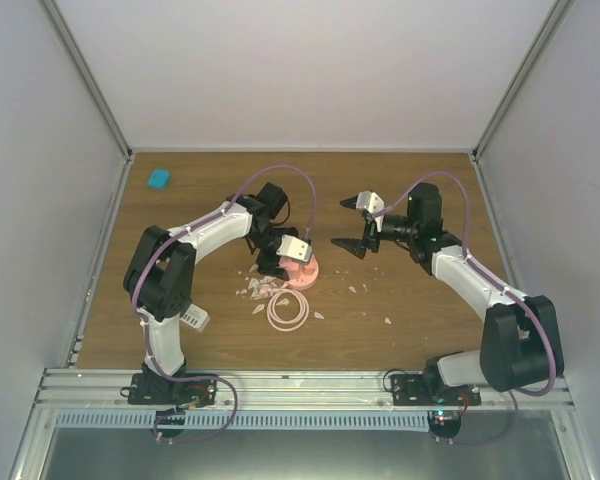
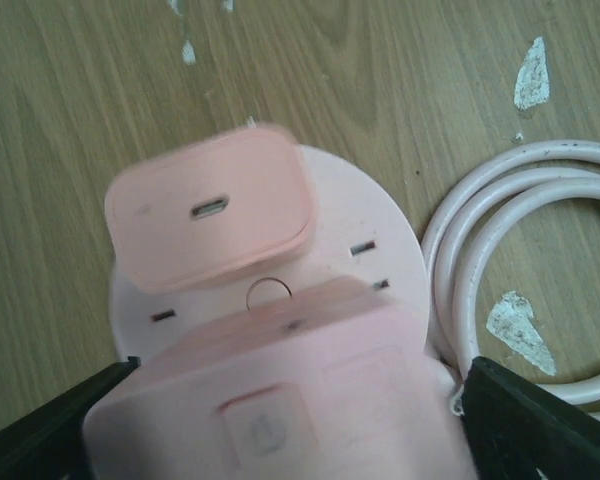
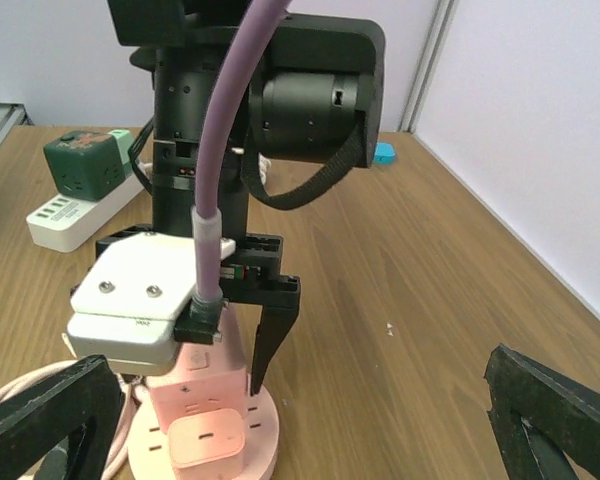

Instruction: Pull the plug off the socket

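A round pink socket base [image 2: 380, 225] carries a pink square block [image 2: 280, 400] and lies mid-table [image 1: 302, 273]. A pink plug [image 2: 212, 208] sits pushed into the base beside the block, and it also shows in the right wrist view [image 3: 205, 440]. My left gripper [image 2: 290, 430] reaches down over the block with a finger on each side, and it shows in the top view [image 1: 280, 262]. My right gripper [image 1: 346, 223] hangs open and empty above the table, right of the socket, also seen in its wrist view [image 3: 300, 400].
A coiled pink cable [image 1: 287, 310] lies in front of the socket. White flakes [image 1: 255, 290] are scattered around it. A white power strip [image 3: 65, 215] with a green cube [image 3: 85, 165] lies by the left arm. A teal object [image 1: 158, 179] sits at the far left.
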You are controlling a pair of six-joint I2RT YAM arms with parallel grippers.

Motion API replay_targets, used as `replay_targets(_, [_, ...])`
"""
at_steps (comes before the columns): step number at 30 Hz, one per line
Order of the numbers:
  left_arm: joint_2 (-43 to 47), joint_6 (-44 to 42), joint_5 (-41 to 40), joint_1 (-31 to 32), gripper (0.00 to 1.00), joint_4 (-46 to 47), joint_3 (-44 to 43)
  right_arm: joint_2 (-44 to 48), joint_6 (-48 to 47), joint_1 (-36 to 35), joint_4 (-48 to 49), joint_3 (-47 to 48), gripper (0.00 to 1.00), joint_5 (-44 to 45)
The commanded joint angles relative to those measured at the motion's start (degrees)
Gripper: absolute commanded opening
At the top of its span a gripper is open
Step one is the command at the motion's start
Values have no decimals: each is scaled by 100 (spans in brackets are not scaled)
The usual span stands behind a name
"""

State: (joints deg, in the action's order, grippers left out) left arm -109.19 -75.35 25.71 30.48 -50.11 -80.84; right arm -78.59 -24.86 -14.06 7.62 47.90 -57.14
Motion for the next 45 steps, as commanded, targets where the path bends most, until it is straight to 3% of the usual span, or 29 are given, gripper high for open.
replay_targets(1, [266, 346, 460, -120, 95, 416, -42, 3, -97, 167, 73, -78, 100, -180])
replay_targets(3, [453, 515, 618, -223, 99, 560, 86, -16, -121, 168, 81, -89, 100, -181])
replay_targets(11, [1362, 1497, 1631, -791, 99, 1194, 995, -281, -396, 116, -66, -55, 100, -283])
replay_targets(18, [2144, 2498, 1890, -1202, 99, 2080, 1943, -854, -1078, -305, -628, 321, 98, 28])
replay_targets(23, [2219, 2436, 2248, -1343, 99, 2160, 2250, -1299, -1598, -937, -981, 531, 96, 611])
replay_targets(28, [2449, 2370, 2413, -1344, 99, 3144, 2888, -1785, -1919, -1168, -1234, 811, 94, 1085])
replay_targets(33, [2180, 2369, 2533, -1292, 99, 3621, 3048, -2123, -2190, -1168, -1634, 1003, 92, 1086])
replay_targets(45, [1599, 2641, 2255, -958, 89, 4113, 2973, -2449, -2284, -1272, -2116, 1221, 86, 1169])
